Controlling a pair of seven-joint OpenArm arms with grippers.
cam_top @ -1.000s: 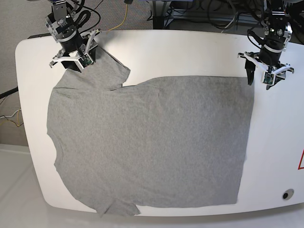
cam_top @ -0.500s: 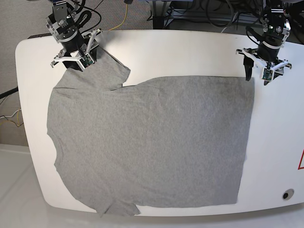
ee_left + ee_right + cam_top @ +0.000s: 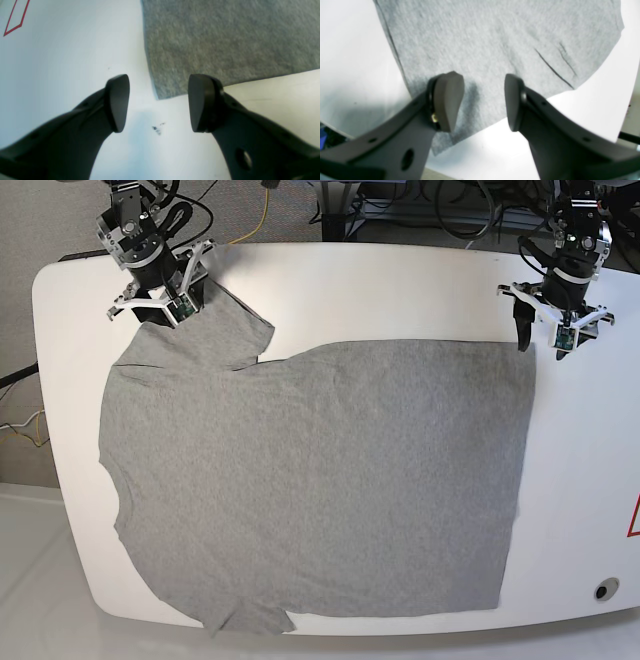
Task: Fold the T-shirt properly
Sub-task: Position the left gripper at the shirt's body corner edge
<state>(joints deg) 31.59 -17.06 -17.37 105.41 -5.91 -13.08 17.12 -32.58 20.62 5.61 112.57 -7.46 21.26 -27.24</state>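
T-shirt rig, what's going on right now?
A grey T-shirt lies spread flat on the white table, not yet folded. The right gripper is open over a sleeve edge. The left gripper is open over the hem corner. Neither holds any fabric.

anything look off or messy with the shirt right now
The T-shirt lies mostly flat on the table. Its near sleeve is folded over at the table's front edge, and a small dark smudge marks the table by the hem corner.
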